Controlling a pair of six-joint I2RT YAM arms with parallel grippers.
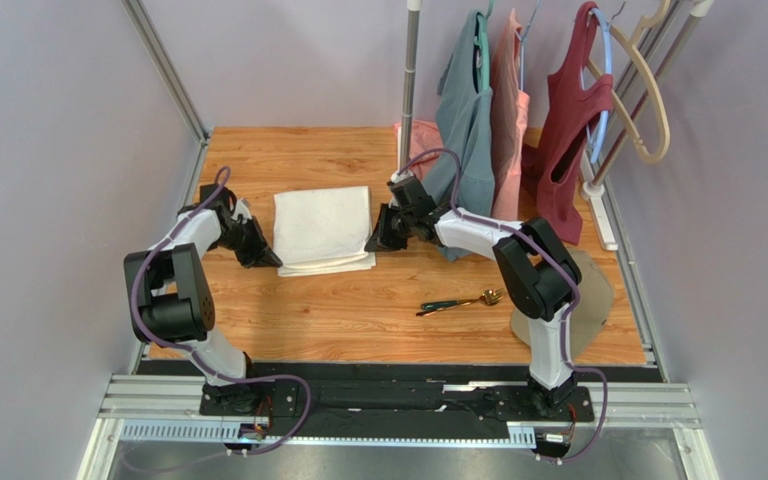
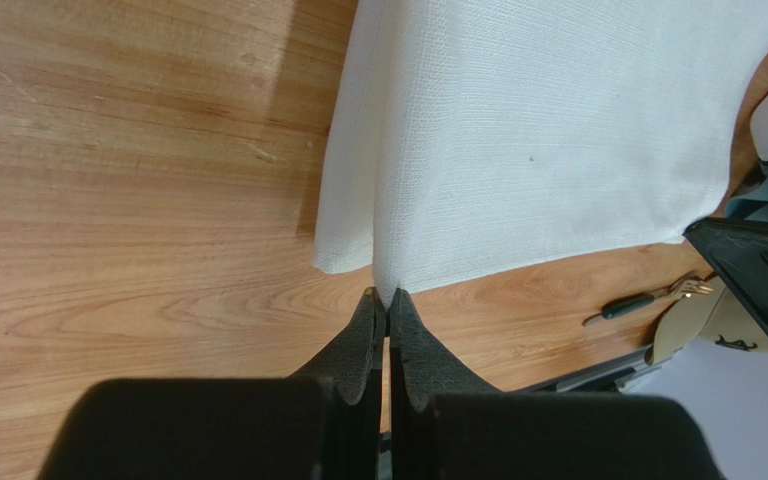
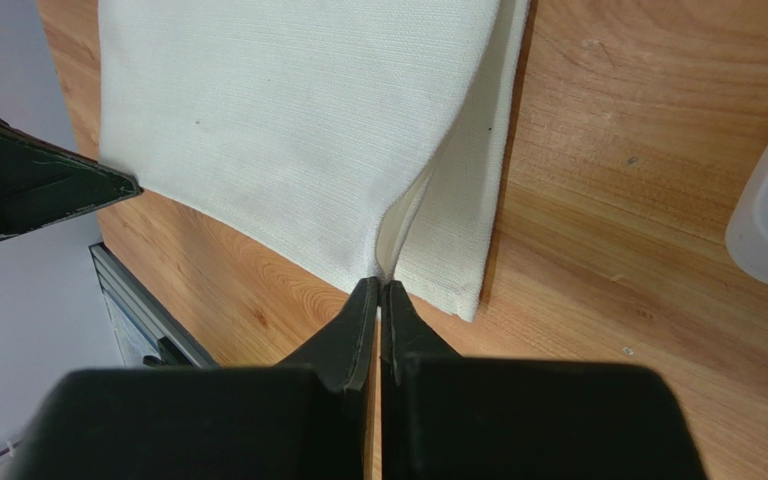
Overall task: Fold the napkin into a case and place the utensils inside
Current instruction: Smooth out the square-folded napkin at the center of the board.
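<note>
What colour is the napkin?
The napkin is plain off-white, no pattern; the left wrist view shows it best.

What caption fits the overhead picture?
Left gripper and right gripper pinch corners of a folded white cloth napkin; gold-headed utensils lie apart.

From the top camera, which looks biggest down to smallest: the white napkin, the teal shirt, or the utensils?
1. Biggest: teal shirt, then napkin. The shirt looks larger, and it hangs higher, maybe nearer the camera.
2. Smallest: utensils, clearly.
</note>
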